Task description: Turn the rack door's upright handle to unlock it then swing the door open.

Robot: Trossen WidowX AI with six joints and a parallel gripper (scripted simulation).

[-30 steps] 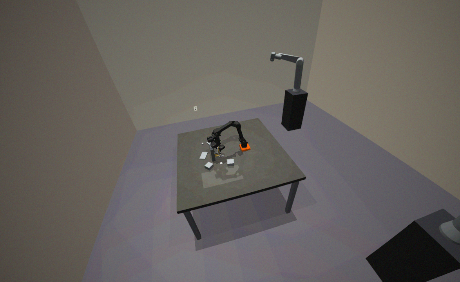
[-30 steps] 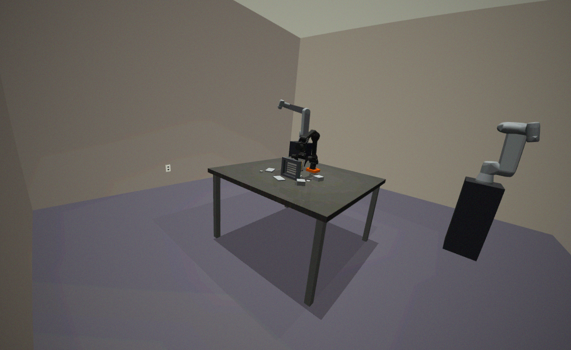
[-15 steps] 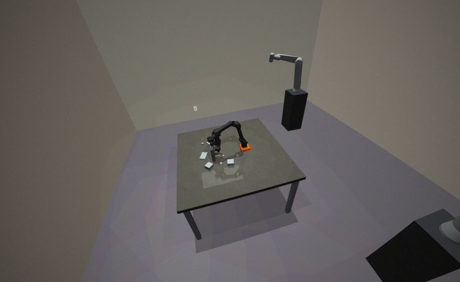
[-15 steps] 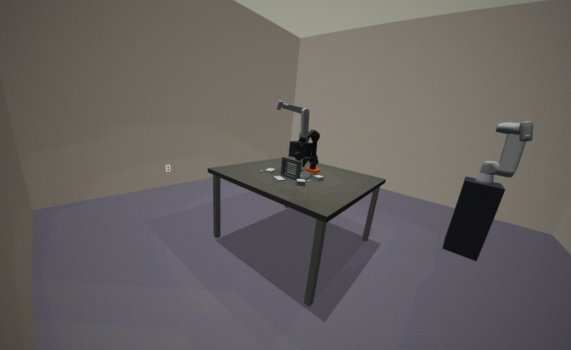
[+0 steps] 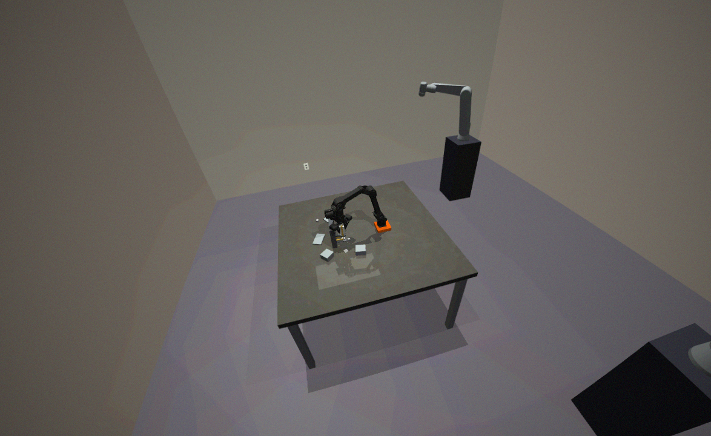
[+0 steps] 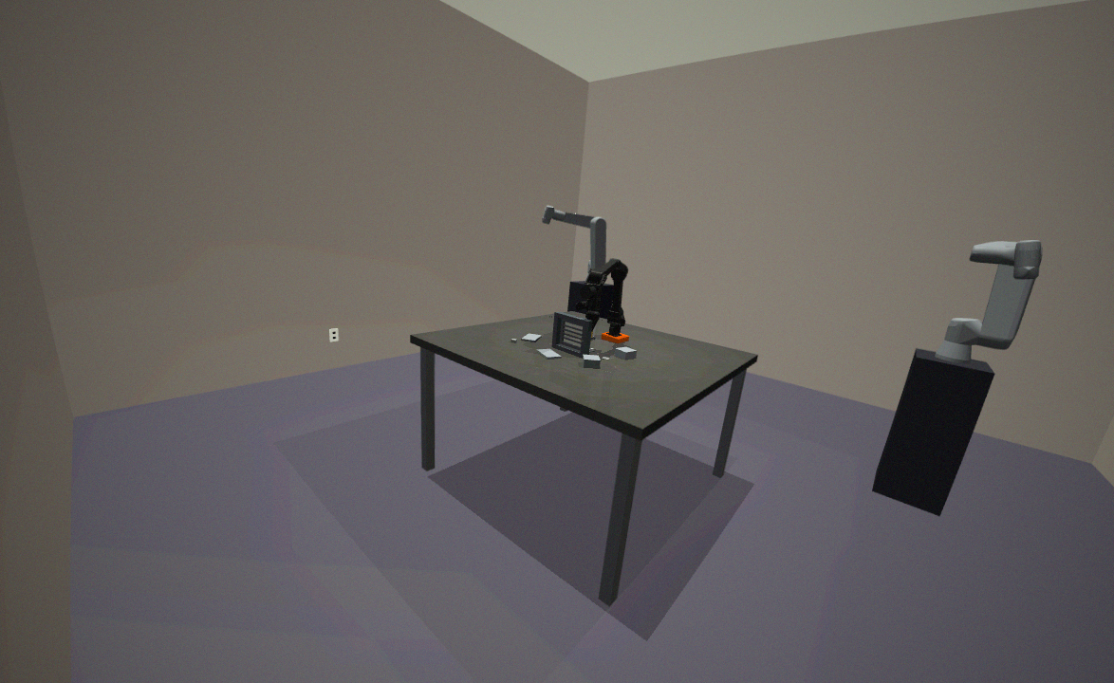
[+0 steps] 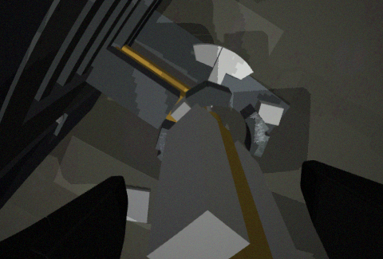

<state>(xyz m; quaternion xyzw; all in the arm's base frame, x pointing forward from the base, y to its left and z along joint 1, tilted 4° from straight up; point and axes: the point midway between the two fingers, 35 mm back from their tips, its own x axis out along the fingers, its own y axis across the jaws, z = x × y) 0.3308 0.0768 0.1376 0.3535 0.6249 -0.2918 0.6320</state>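
The door's upright handle [image 5: 342,231] [image 7: 191,171], grey with a gold stripe, rises towards the camera in the wrist view. A gold bar [image 7: 155,68] runs from near its foot to the dark slatted rack panel [image 5: 336,237] [image 6: 564,329] [image 7: 80,36]. A white fan-shaped piece [image 7: 235,64] lies beyond the handle. The door's angle and the handle's turn cannot be read surely. My gripper [image 5: 340,225] [image 6: 591,325] [image 7: 215,182] points down and is open. Its black fingers stand on either side of the handle, with a gap showing at each side.
White blocks lie near the rack, one to its right [image 5: 360,249] [image 6: 625,352] and one in front [image 5: 326,254] [image 6: 590,360]. A flat white plate [image 5: 318,238] [image 6: 548,353] lies beside it. My orange base [image 5: 383,227] [image 6: 615,338] is behind. Other arms stand off the table.
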